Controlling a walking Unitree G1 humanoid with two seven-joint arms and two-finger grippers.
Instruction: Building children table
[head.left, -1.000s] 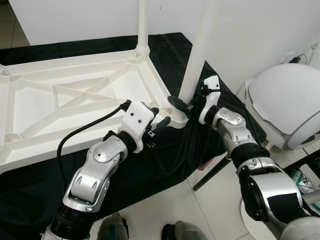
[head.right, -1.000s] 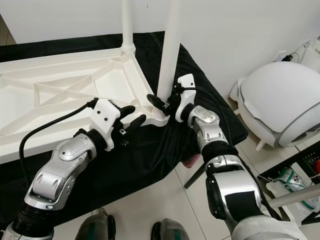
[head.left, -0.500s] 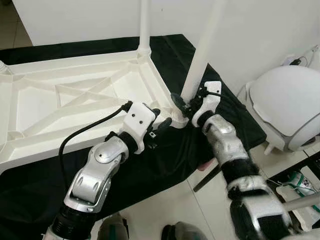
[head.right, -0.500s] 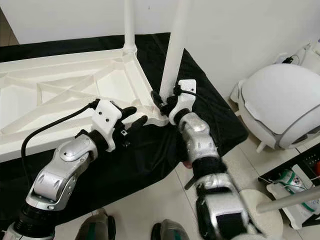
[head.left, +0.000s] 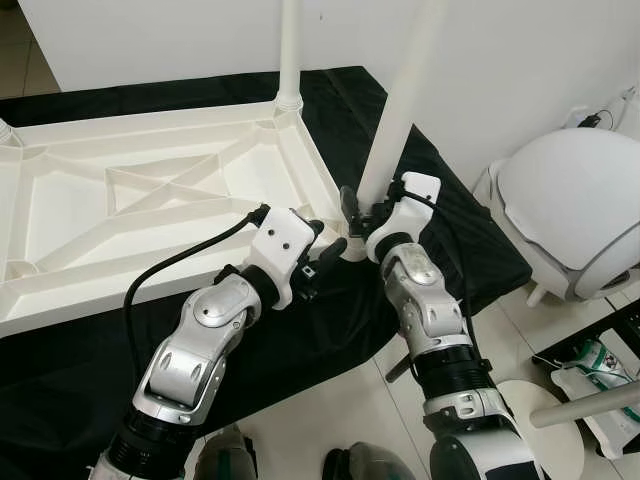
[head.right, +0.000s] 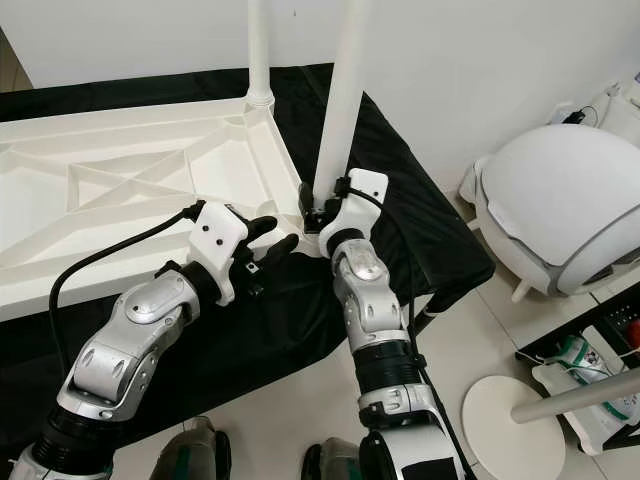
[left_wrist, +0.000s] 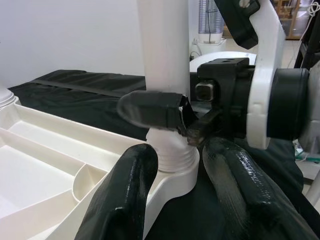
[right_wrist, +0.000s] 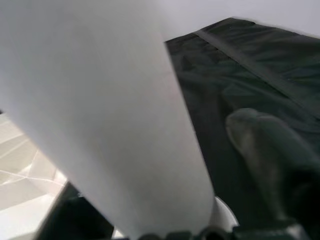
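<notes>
Upside down on the black cloth-covered desk (head.left: 470, 240): a white plastic ribbed children's tabletop (head.left: 150, 210), underside up, spanning the left part of the desk toward its right edge. Upright from the tabletop's far right corner, a white round plastic leg (head.left: 289, 50). Upright from the near right corner, by the desk's right edge, a second white round plastic leg (head.left: 405, 90), seated in the white corner socket (left_wrist: 172, 160).

Right gripper (head.left: 358, 212) open around this second leg just above the socket, one black finger (left_wrist: 150, 111) wrapped across the leg's front. Left gripper (head.left: 322, 245) spread, its two black fingers (left_wrist: 125, 195) straddling the socket from the near side, one finger touching the socket's side, nothing clamped.

On the tile floor beyond the desk's right edge, a white domed appliance (head.left: 575, 205).
</notes>
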